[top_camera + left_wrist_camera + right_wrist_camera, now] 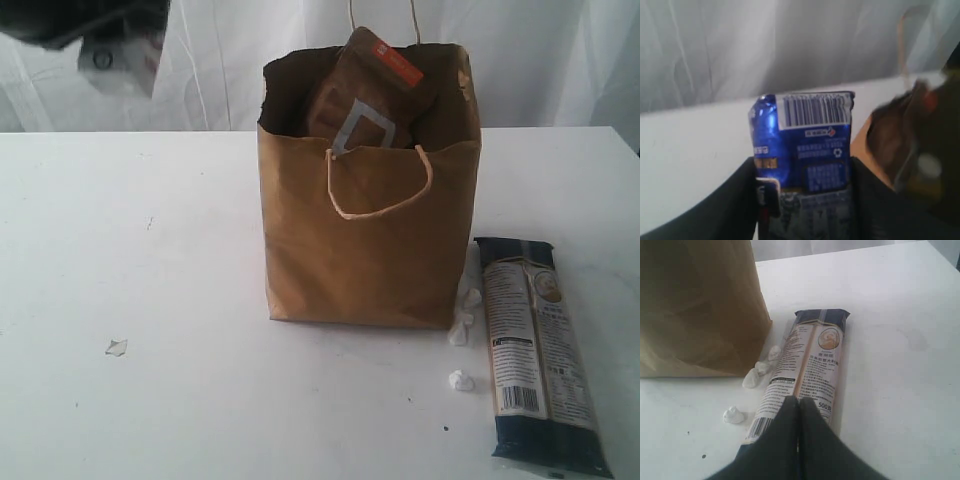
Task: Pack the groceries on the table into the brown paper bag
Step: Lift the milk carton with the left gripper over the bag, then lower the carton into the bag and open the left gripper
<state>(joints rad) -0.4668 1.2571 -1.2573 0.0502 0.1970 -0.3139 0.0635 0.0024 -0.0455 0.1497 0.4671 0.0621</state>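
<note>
Pasta packet [535, 345] is lying flat near the table's [150, 300] right edge, just beside the bag [365, 255], its long axis running front to back. Right gripper [799, 402] is hovering clenched above it, and left gripper [802, 200] is clasping a carton [805, 130].

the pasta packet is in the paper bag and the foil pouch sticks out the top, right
No. The long dark pasta packet lies flat on the table beside the brown paper bag, not in it, as the exterior view shows. The brown foil pouch does stick out the top.
</note>
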